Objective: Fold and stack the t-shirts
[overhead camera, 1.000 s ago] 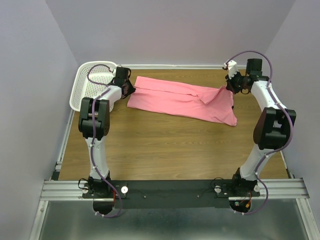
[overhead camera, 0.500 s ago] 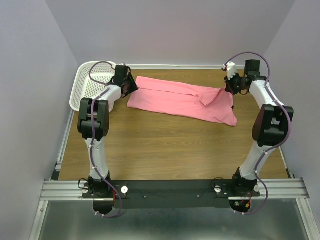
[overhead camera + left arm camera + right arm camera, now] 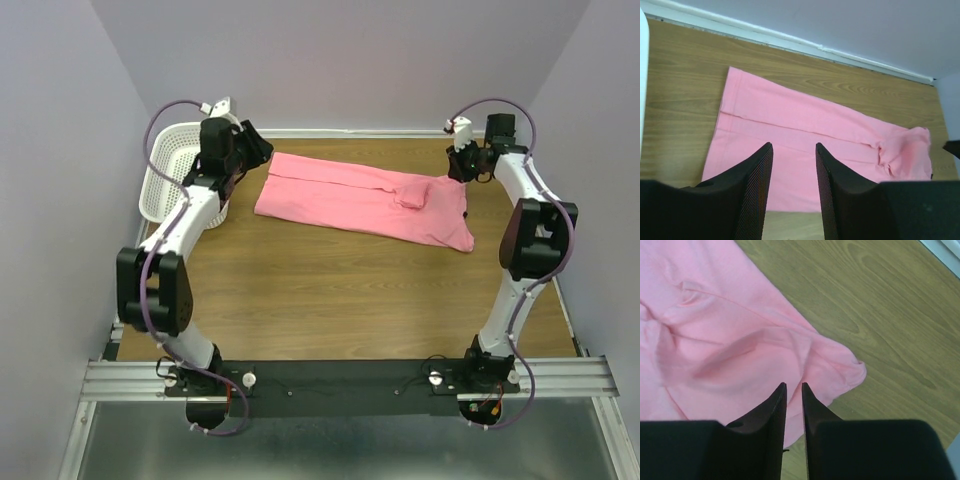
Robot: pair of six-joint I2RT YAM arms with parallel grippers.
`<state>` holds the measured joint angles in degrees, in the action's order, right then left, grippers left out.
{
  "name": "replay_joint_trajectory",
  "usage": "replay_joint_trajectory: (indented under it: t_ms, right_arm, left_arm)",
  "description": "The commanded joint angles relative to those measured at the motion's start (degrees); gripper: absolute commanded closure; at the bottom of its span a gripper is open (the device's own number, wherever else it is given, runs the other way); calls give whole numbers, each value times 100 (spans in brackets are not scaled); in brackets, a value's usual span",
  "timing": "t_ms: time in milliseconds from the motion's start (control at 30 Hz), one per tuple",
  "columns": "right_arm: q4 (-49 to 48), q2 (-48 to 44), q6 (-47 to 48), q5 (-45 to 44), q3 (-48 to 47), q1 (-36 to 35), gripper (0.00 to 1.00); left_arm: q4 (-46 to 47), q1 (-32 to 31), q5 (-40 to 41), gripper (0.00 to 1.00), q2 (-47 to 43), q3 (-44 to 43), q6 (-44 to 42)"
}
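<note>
**Both jaws let go, flap drops onto the shirt**

Up and away goes the left arm [image 3: 185, 215]: a second ago its jaws were down at the shirt's [image 3: 350, 195] left edge, and now they hang raised above the far-left corner of the desk [image 3: 330, 290], beside the basket [image 3: 165, 185]. Over on the right, the lifted corner has dropped out of the right jaws and landed as a small bunched flap [image 3: 413, 192] on top of the shirt.

Why like this? It reads as a release after a fold. The shirt is a long flat band with a crease running its length, so both arms have probably backed off to take a fresh hold.

Left jaws are partly open with nothing between them. Their wrist view looks straight down the shirt [image 3: 805, 130], whose near-left corner sits well below and ahead of the tips, not touching.

Right jaws are parted by only a narrow slit, gripping nothing. The right arm [image 3: 530, 200] holds them at the far-right edge of the desk, and in their wrist view the shirt [image 3: 725, 340] lies beneath and ahead, its rumpled corner just right of the tips.

The shirt lies along the far side of the desk, from near the basket to the right edge. Still more folding to do, by my call.
</note>
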<state>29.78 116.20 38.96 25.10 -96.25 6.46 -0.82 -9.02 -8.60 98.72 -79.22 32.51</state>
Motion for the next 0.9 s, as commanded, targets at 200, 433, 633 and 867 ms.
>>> replay_joint_trajectory:
  t_ms: [200, 433, 633, 867]
  right_arm:
    - [-289, 352, -1242, -630, -589, -92, 56]
    - [1353, -608, 890, 1726, 677, -381, 61]
    - [1145, -599, 1044, 813, 1240, -927, 48]
    - [652, -555, 516, -329, 1038, -1410, 49]
  left_arm:
    - [708, 31, 24, 33, -3634, 1865, -920]
    - [-31, 49, -44, 22, -5722, 3428, -1862]
    - [-621, 49, 174, 23, -6364, 3905, -2311]
    - [-498, 49, 201, 22, -6795, 4266, -2223]
